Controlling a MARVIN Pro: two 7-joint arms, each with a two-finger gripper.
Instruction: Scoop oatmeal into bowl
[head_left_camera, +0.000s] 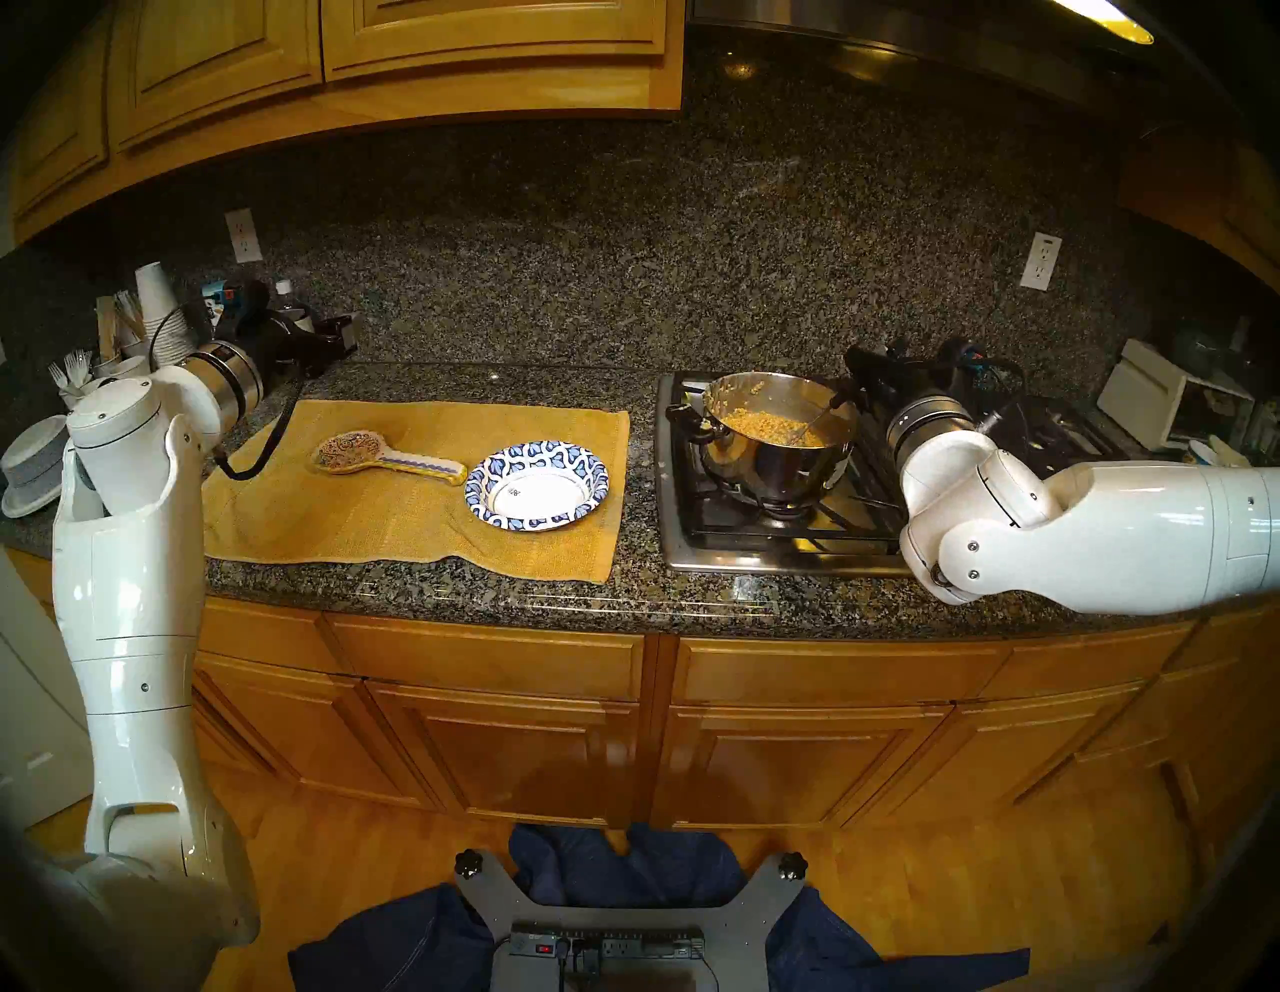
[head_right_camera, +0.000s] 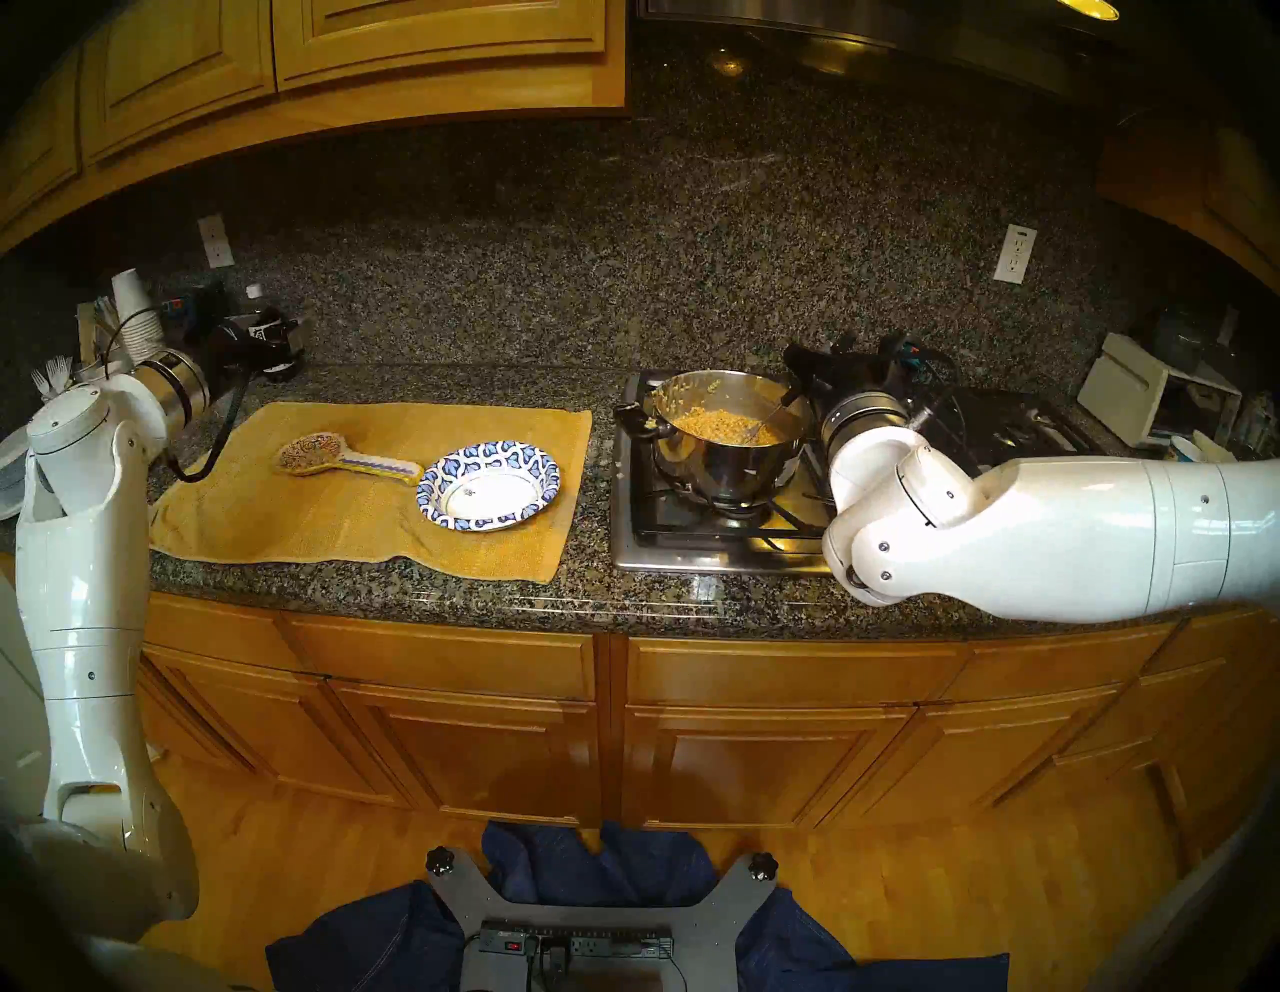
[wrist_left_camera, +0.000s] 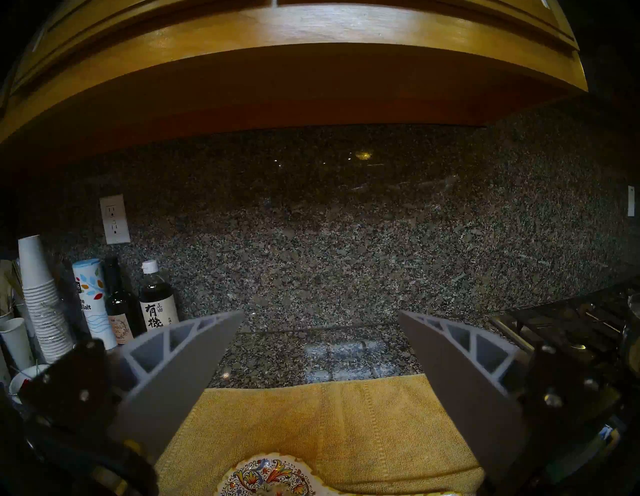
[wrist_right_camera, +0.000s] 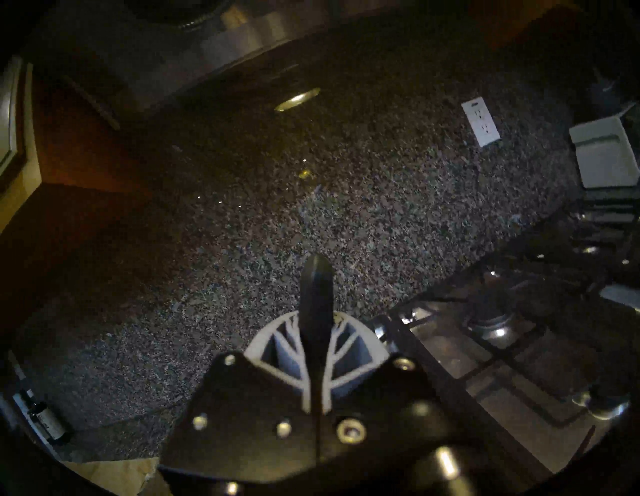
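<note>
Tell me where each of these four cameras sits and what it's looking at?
Head stereo left: on the head, looking down at the counter, bowl, pot; both arms show.
Head stereo right: beside it, nearly the same scene.
Left wrist: level toward the backsplash over the yellow towel; open left gripper.
Right wrist: tilted, at the backsplash and stove; right gripper shut on a dark handle.
Both wrist views share the granite backsplash.

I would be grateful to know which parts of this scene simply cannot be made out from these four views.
- Spoon bowl: head views, buried in the oatmeal inside the pot.
- Right gripper: right wrist view, the black handle hides the pads' contact; dark and blurred.
- Print in the paper bowl: head views, too small.
- Spoon rest: left wrist view, cut off by the bottom edge.
</note>
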